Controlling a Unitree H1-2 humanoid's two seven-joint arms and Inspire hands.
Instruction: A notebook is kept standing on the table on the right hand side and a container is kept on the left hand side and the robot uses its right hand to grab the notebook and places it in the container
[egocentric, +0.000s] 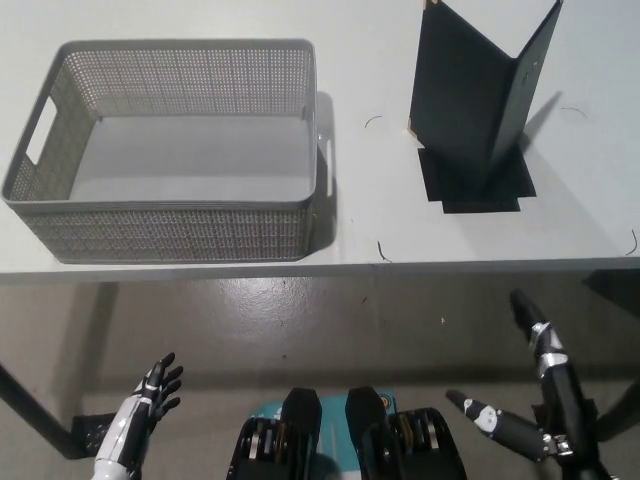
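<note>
Notebook: black hardcover notebook standing open on white table, nothing blocking it.
Container: grey perforated plastic basket, well left.
My hands: white left hand and black right hand low, fingers spread, empty.

Single head view, looked steeply down from above, faced the table's near edge, took in floor below, moderately near, no second view

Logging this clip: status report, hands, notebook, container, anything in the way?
Both hands open, below table edge: left hand, right hand. Notebook standing, covers splayed, on black mat, untouched. Container empty. Path between them unobstructed.
</note>
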